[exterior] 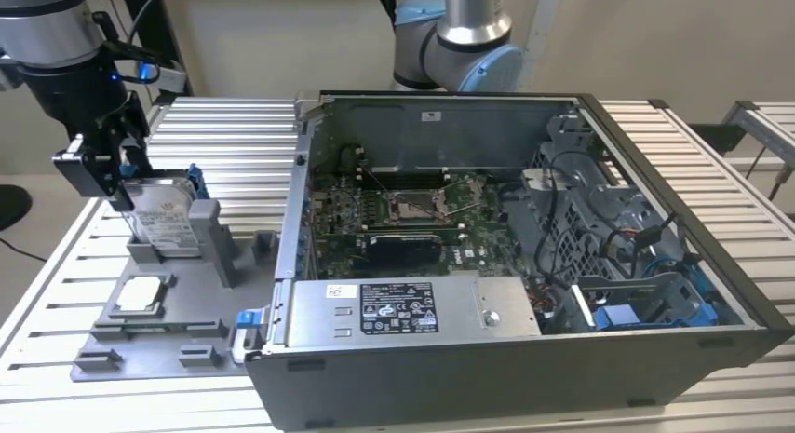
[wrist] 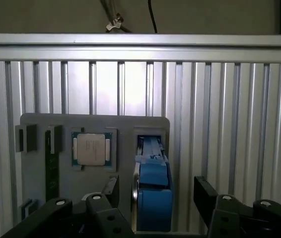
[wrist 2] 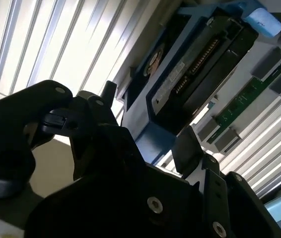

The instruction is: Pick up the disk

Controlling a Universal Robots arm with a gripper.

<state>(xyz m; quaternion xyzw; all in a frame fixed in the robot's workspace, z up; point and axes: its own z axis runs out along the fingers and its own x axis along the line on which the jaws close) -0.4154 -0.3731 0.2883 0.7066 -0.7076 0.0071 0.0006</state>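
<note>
Gripper (wrist: pixel 156 186) astride upright disk (wrist: pixel 153 208), jaws apparently apart

wall (exterior: pixel 671 42): plain beige | table (exterior: pixel 223 126): slatted alu, glare | 2nd table (exterior: pixel 768 126): exterior view's right, apart

- Upper left of frame: the arm's gripper (exterior: pixel 110 168) sits at the top edge of the disk (exterior: pixel 166 214); contact cannot be confirmed.
- The disk stands upright in a grey holder (exterior: pixel 207 230) on a grey fixture plate (exterior: pixel 199 301), lower left.
- A small square chip (exterior: pixel 140 294) lies flat on that plate, below the disk.
- Centre to right: an open computer case (exterior: pixel 472 386) rests on the slatted table (exterior: pixel 223 126).
</note>
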